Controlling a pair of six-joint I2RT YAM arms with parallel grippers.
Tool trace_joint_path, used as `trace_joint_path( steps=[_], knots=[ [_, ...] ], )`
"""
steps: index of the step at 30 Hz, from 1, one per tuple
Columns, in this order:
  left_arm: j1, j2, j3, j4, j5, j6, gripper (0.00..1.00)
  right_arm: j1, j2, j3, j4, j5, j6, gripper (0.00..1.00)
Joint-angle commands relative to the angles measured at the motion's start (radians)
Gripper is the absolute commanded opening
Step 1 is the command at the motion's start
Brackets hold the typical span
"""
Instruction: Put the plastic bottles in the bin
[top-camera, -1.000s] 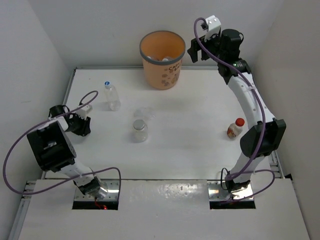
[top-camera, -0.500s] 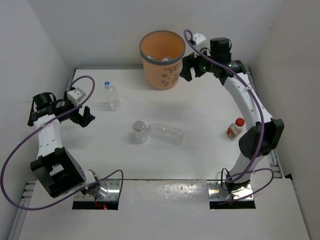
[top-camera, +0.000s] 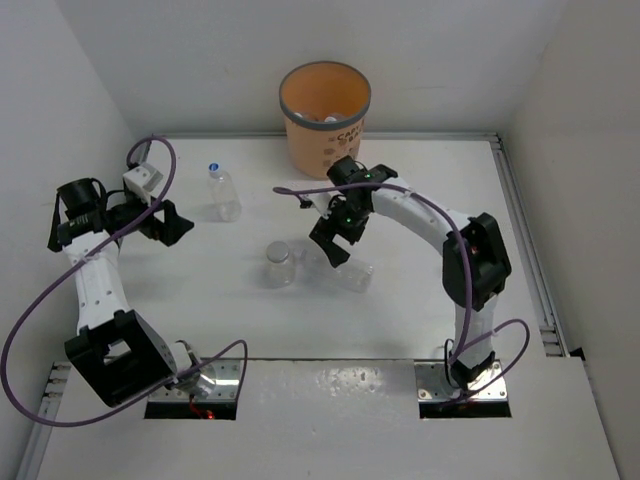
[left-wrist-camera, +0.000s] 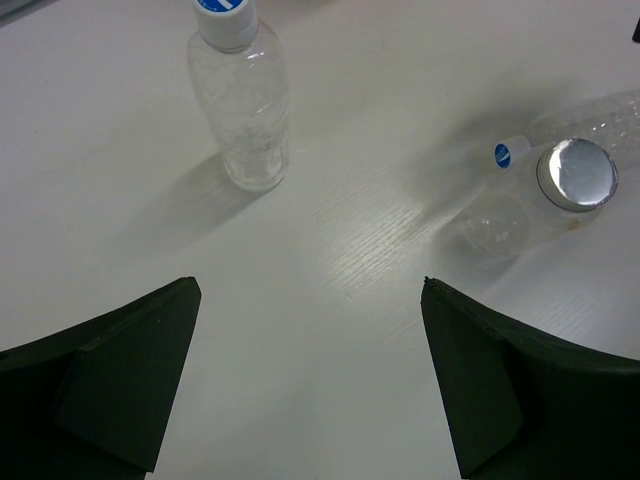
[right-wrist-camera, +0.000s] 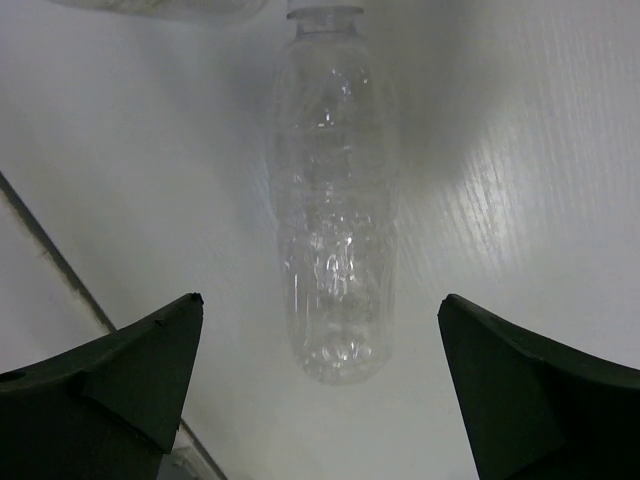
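Observation:
The orange bin (top-camera: 325, 120) stands at the back of the table with bottles inside. One clear plastic bottle (top-camera: 350, 272) (right-wrist-camera: 335, 220) lies on its side mid-table. My right gripper (top-camera: 335, 240) (right-wrist-camera: 320, 297) hovers open just over its base end, a finger to either side, not touching. A grey-capped bottle (top-camera: 279, 262) (left-wrist-camera: 575, 175) stands just left of it. A blue-capped bottle (top-camera: 222, 192) (left-wrist-camera: 245, 100) stands upright at the left. My left gripper (top-camera: 172, 222) (left-wrist-camera: 310, 285) is open and empty, left of that bottle.
White walls close in the table on the left, back and right. A rail (top-camera: 525, 250) runs along the right edge. The right arm's elbow (top-camera: 478, 262) stands over the right side of the table.
The right arm swung from beside the bin down to the lying bottle, its jaws widening. The left gripper, low and partly closed a second ago, rose, opened wide and has since held near the blue-capped bottle.

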Motion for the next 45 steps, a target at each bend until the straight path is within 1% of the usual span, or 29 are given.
trace_joint_path(
  steps=[1, 5, 8, 12, 13, 14, 15, 16, 17, 18, 19, 20, 21, 22, 23, 24, 25, 26, 28, 29, 30, 31, 33, 34, 36, 37, 40, 43, 45],
  knots=[
    [0.007, -0.029, 0.033, -0.006, 0.049, -0.025, 1.0, 0.03, 0.018, -0.039, 0.077, 0.064, -0.031, 0.99],
    [0.027, -0.039, 0.024, -0.006, 0.049, -0.034, 1.0, 0.061, 0.047, -0.091, 0.148, 0.092, -0.021, 0.99],
    [0.027, -0.039, 0.015, 0.033, 0.058, -0.086, 1.0, 0.086, 0.067, -0.157, 0.186, 0.126, 0.001, 0.99],
    [0.038, -0.029, 0.002, 0.164, 0.092, -0.299, 1.0, 0.113, 0.072, -0.243, 0.304, 0.187, 0.024, 0.99],
    [0.038, -0.029, 0.002, 0.221, 0.107, -0.335, 1.0, 0.113, 0.075, -0.257, 0.336, 0.218, 0.028, 0.96],
    [0.038, -0.029, 0.002, 0.256, 0.116, -0.373, 1.0, 0.113, 0.07, -0.28, 0.347, 0.242, 0.028, 0.92],
    [0.038, -0.029, 0.002, 0.293, 0.116, -0.454, 1.0, 0.109, 0.067, -0.278, 0.347, 0.251, 0.016, 0.79],
    [0.038, -0.029, 0.002, 0.366, 0.125, -0.492, 1.0, 0.097, 0.06, -0.257, 0.331, 0.255, 0.016, 0.71],
    [0.038, -0.029, 0.002, 0.398, 0.126, -0.523, 1.0, 0.089, 0.029, -0.243, 0.312, 0.249, 0.015, 0.63],
    [0.027, -0.029, 0.014, 0.421, 0.126, -0.565, 1.0, 0.078, 0.011, -0.232, 0.25, 0.226, 0.015, 0.55],
    [0.018, -0.029, 0.014, 0.454, 0.126, -0.579, 1.0, 0.052, -0.011, -0.196, 0.225, 0.213, 0.015, 0.39],
    [0.018, -0.019, 0.03, 0.468, 0.126, -0.589, 1.0, 0.025, -0.089, -0.15, 0.202, 0.168, 0.018, 0.31],
    [0.009, -0.019, 0.043, 0.488, 0.126, -0.621, 1.0, -0.009, -0.117, -0.084, 0.145, 0.152, 0.018, 0.25],
    [0.009, -0.019, 0.044, 0.543, 0.126, -0.646, 1.0, -0.043, -0.185, -0.047, 0.133, 0.141, 0.022, 0.14],
    [-0.003, -0.01, 0.044, 0.58, 0.126, -0.675, 1.0, -0.06, -0.201, 0.089, 0.128, 0.105, 0.033, 0.09],
    [-0.003, 0.001, 0.044, 0.627, 0.115, -0.754, 1.0, -0.096, -0.21, 0.145, 0.128, 0.095, 0.042, 0.06],
    [-0.028, 0.001, 0.044, 0.725, 0.095, -0.795, 1.0, -0.115, -0.212, 0.204, 0.145, 0.086, 0.051, 0.03],
    [-0.04, 0.013, 0.033, 0.772, 0.084, -0.833, 1.0, -0.162, -0.192, 0.383, 0.177, 0.054, 0.07, 0.03],
    [-0.087, 0.044, 0.033, 0.873, 0.051, -0.908, 1.0, -0.179, -0.139, 0.494, 0.252, 0.04, 0.128, 0.02],
    [-0.106, 0.053, 0.033, 0.893, 0.038, -0.921, 1.0, -0.199, -0.079, 0.609, 0.334, 0.037, 0.142, 0.02],
    [-0.124, 0.064, 0.053, 0.904, 0.026, -0.921, 1.0, -0.201, -0.062, 0.628, 0.382, 0.044, 0.156, 0.0],
    [-0.158, 0.084, 0.065, 0.904, 0.002, -0.93, 1.0, -0.206, -0.048, 0.641, 0.55, 0.049, 0.194, 0.0],
    [-0.189, 0.099, 0.086, 0.904, -0.02, -0.93, 1.0, -0.206, 0.001, 0.636, 0.652, 0.064, 0.199, 0.0],
    [-0.212, 0.115, 0.102, 0.913, -0.045, -0.919, 1.0, -0.206, 0.053, 0.642, 0.763, 0.078, 0.211, 0.0],
    [-0.221, 0.127, 0.113, 0.913, -0.056, -0.919, 1.0, -0.206, 0.092, 0.66, 0.813, 0.095, 0.223, 0.0],
    [-0.235, 0.139, 0.113, 0.924, -0.069, -0.91, 1.0, -0.212, 0.105, 0.659, 0.893, 0.103, 0.24, 0.01],
    [-0.258, 0.152, 0.113, 0.924, -0.08, -0.887, 1.0, -0.229, 0.184, 0.627, 1.014, 0.117, 0.278, 0.01],
    [-0.283, 0.162, 0.113, 0.883, -0.179, -0.808, 1.0, -0.232, 0.248, 0.619, 1.062, 0.127, 0.289, 0.01],
    [-0.31, 0.162, 0.104, 0.883, -0.242, -0.78, 1.0, -0.241, 0.292, 0.616, 1.091, 0.133, 0.298, 0.05]
  ],
)
